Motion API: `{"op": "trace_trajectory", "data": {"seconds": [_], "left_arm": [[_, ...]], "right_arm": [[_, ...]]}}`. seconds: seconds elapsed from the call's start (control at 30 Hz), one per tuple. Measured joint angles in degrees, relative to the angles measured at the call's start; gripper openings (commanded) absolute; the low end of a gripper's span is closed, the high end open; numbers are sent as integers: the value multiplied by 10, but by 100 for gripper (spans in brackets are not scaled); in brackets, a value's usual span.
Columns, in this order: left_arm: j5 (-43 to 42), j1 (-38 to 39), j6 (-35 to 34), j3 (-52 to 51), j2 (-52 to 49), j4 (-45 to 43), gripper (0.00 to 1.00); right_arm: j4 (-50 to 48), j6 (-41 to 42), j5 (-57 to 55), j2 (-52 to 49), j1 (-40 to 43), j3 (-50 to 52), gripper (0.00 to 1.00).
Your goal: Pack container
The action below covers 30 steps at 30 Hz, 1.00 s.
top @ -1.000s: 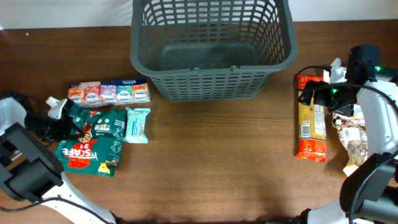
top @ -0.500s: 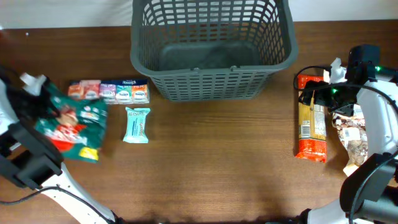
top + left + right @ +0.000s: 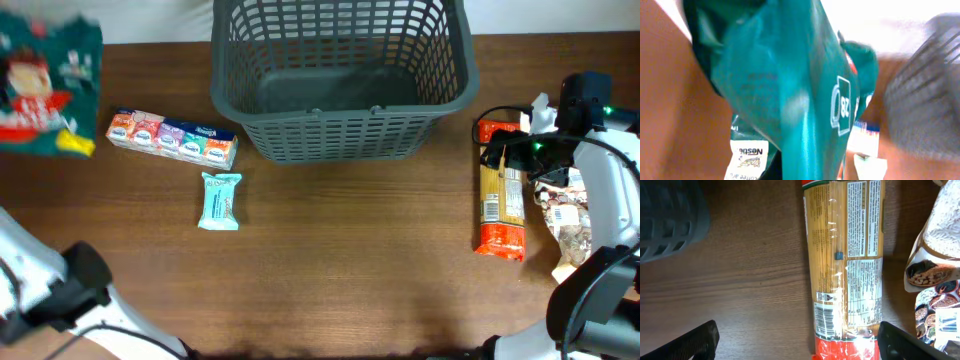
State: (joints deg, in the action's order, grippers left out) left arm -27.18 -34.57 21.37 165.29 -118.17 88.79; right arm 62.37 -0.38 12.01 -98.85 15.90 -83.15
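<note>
The left gripper clamps a green bag (image 3: pixel 790 90) seemingly labelled Nestlé; the right gripper (image 3: pixel 799 342) gapes over a spaghetti pack (image 3: pixel 845 255).

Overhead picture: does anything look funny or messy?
The row of small packs lies crooked, left of the basket. The green bag at the top left is blurry and seems held up off the table. Nothing looks spilled or broken.

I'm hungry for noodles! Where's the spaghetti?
Overhead, the spaghetti lies on the table's right side, right of the basket, beside another food bag.
</note>
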Motion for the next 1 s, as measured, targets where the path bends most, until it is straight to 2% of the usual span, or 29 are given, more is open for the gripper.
{"op": "trace_trajectory", "data": {"seconds": [0.23, 0.37, 0.5, 0.67, 1.0], "left_arm": [[-51, 135, -1, 42, 114, -146, 2], [-105, 205, 28, 45, 131, -176, 2], [-152, 270, 85, 34, 104, -194, 2], [-165, 325, 136, 33, 54, -217, 2], [-171, 376, 145, 29, -48, -234, 2]], "right_arm": [[0, 0, 0, 0, 0, 0, 99], [0, 0, 0, 0, 0, 0, 99], [0, 0, 0, 0, 0, 0, 99], [0, 0, 0, 0, 0, 0, 99], [-2, 0, 1, 0, 0, 0, 99]]}}
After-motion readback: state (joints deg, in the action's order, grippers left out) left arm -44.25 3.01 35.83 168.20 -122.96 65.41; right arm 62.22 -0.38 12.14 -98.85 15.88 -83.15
